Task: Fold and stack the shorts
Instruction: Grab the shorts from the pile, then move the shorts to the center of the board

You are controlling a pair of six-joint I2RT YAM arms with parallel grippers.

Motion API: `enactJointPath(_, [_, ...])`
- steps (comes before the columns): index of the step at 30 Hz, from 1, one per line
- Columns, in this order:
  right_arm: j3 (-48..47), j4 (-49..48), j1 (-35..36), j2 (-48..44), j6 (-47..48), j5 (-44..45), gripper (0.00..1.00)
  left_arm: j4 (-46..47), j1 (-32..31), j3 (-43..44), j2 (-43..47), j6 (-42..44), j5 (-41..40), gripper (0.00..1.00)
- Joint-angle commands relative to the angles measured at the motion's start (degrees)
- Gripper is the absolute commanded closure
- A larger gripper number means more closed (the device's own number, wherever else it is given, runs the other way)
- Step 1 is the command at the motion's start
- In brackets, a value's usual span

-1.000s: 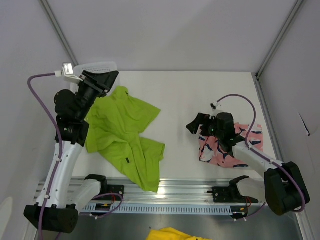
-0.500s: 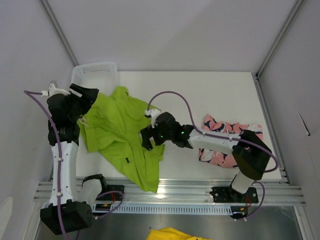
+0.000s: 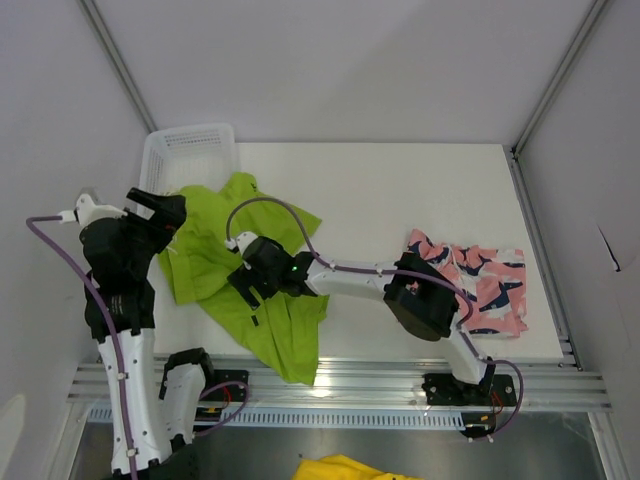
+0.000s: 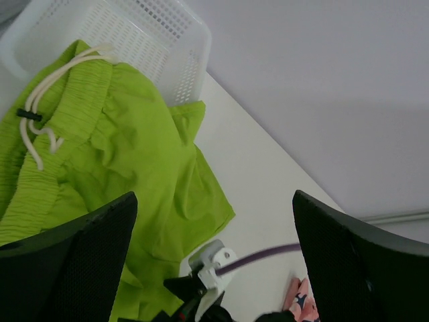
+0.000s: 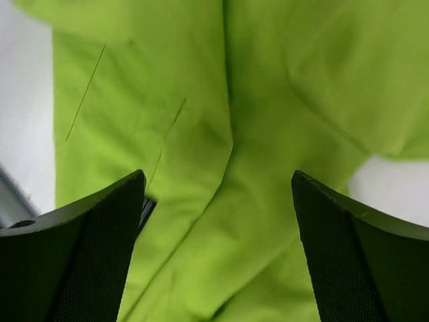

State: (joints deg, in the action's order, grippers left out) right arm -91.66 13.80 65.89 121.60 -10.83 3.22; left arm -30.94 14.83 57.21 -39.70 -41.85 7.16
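Note:
The lime green shorts (image 3: 215,250) lie crumpled on the left of the white table, the waistband with its white drawstring (image 4: 37,107) near the basket. The pink shark-print shorts (image 3: 485,290) lie at the right. My right gripper (image 3: 248,285) reaches far left across the table and hovers open just over the green shorts (image 5: 221,168), fabric filling the gap between its fingers. My left gripper (image 3: 160,212) is raised at the left edge, open and empty, looking down on the green shorts (image 4: 127,168).
A white mesh basket (image 3: 190,152) stands at the back left corner, touching the green shorts' waistband. The right arm's purple cable (image 3: 265,215) loops over the table. A yellow cloth (image 3: 345,468) lies below the front rail.
My right arm has swung from the pink shorts leftwards across the table to the green shorts. My left arm has pulled back from the basket towards the near left.

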Motion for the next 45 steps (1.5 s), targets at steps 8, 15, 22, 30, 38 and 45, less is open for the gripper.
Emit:
enactJointPath(8, [-16.2, 6.5, -1.1, 11.6, 2.7, 1.3, 0.33, -6.3, 0.6, 4.0, 4.5, 4.4, -4.8, 0.01])
enactJointPath(15, [-12.1, 2.3, -2.3, -0.6, 1.5, 0.2, 1.00, -6.7, 0.6, 4.2, 2.6, 6.9, -4.6, 0.01])
enactJointPath(22, [-4.3, 1.2, -2.3, -29.6, 2.2, 4.7, 1.00, -6.9, 0.6, 4.9, 0.9, 8.6, -4.4, 0.01])
enactJointPath(30, [2.2, 7.7, -7.0, -48.4, 1.8, 9.3, 1.00, -1.0, 0.6, 0.2, -3.0, 6.3, 1.2, 0.01])
enactJointPath(38, [11.6, 6.0, -11.8, -50.4, -2.4, 2.1, 1.00, 10.5, -0.5, -2.9, -19.5, 0.1, 10.0, 0.01])
enactJointPath(45, [20.1, -1.5, -11.1, -46.2, -4.6, -4.4, 1.00, 16.3, -6.0, 0.5, -30.1, -7.9, 6.6, 0.01])
